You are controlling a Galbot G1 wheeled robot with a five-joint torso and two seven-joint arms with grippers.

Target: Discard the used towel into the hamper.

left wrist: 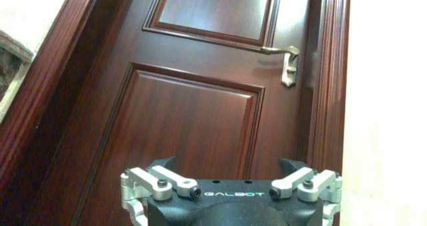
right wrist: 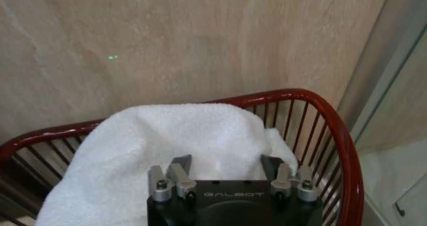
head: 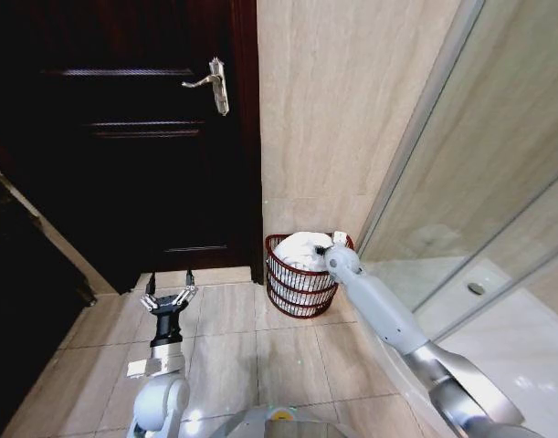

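In the head view, the hamper (head: 300,288) stands on the tiled floor in the corner between the dark door (head: 123,137) and the glass partition (head: 479,182), with the white towel (head: 304,248) heaped inside it. The right gripper (head: 325,248) reaches over the rim at the towel; its fingers are apart. The left gripper (head: 168,294) hangs above the floor with its fingers spread apart.

The left wrist view faces the door and its handle (left wrist: 285,61).

In the right wrist view, the towel (right wrist: 167,151) fills the hamper (right wrist: 333,131) just ahead of the gripper.
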